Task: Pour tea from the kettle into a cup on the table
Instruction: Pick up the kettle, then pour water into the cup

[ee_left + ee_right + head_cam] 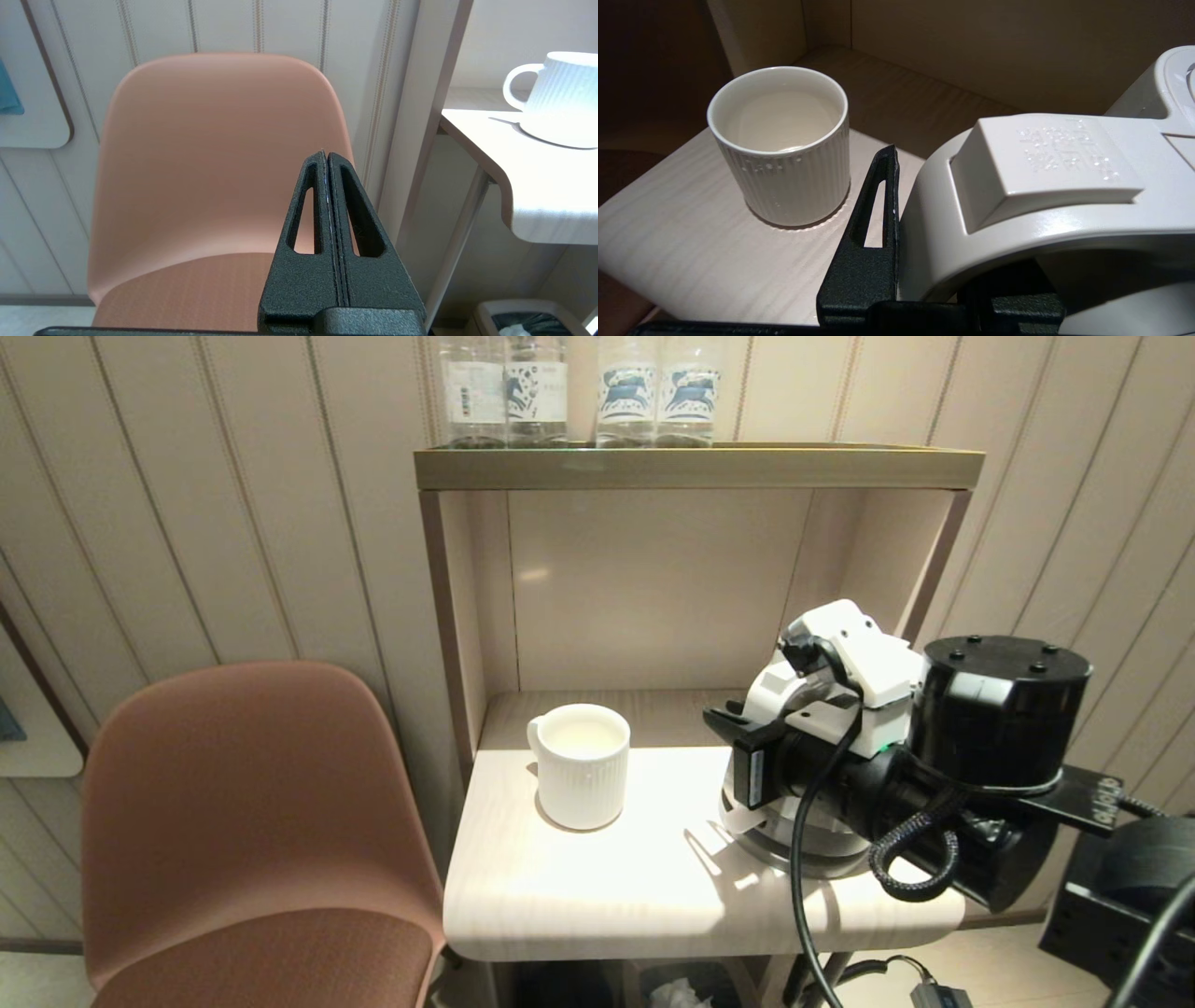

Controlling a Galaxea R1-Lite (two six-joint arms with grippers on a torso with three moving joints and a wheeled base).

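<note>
Sitting upright toward the left of the counter (579,896): the cup (581,763), ribbed, white, empty, handle turned left and far. Standing at the right side of the same counter, well apart from the cup: the kettle (794,835), mostly hidden behind the arm in the head view, only its round base and lower body showing. Clamping around the kettle's handle (1045,186) from the near side: the right gripper (924,242), one black finger (873,224) pressing flat against the handle's left side, the other tucked out of sight inside the loop. Hovering low and left of the counter, clenched on nothing with both fingers pressed together: the left gripper (327,200), pointing at the back of a brown chair (252,821). Lining up along the top shelf (700,467) above the counter: four clear water bottles (579,392). Peeking out below the counter's near edge: a small bin (528,317).
</note>
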